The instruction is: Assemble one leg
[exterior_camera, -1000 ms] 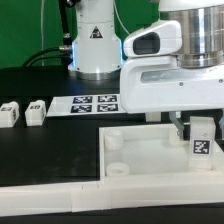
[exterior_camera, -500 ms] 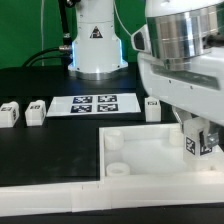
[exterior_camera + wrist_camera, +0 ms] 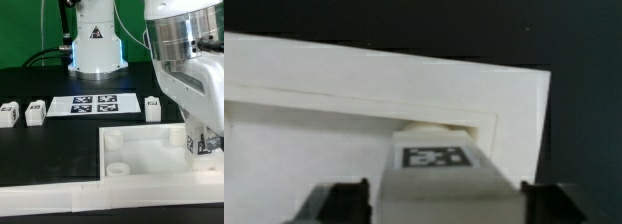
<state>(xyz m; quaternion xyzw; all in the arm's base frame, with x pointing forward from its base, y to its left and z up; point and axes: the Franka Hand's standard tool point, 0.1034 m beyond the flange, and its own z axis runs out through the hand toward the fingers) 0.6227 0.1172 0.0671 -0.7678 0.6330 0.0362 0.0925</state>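
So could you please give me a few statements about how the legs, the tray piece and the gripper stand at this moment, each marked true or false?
1. The gripper holds a leg between its fingers. True.
2. The held leg is over the corner of the tray piece at the exterior view's right. True.
3. Two loose legs lie at the exterior view's left on the table. True.
4. The marker board lies inside the tray piece. False: it lies on the table behind it.
5. The leg beside the marker board stands in a corner socket. False: it stands on the table, outside the tray piece.
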